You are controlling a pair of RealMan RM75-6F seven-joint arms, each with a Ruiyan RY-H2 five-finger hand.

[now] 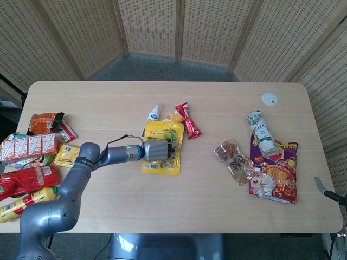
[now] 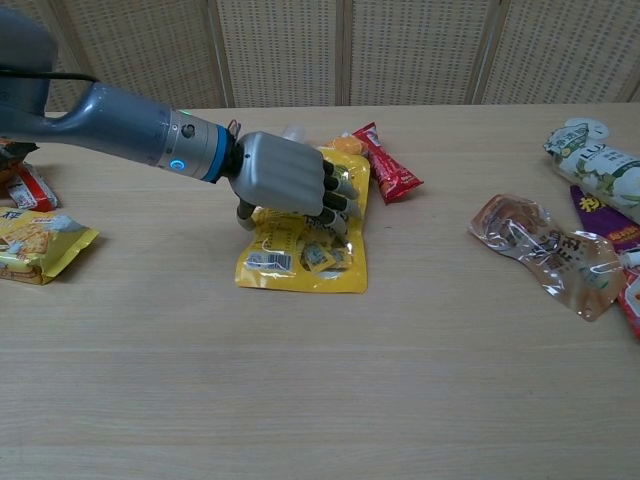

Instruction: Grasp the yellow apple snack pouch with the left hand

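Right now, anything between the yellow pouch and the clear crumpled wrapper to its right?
No. Chest view shows bare table between the yellow pouch and the clear wrapper.

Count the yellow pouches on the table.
2: the yellow apple snack pouch at the centre under the left hand, and a smaller yellow packet near the left edge. Others may hide in that pile.
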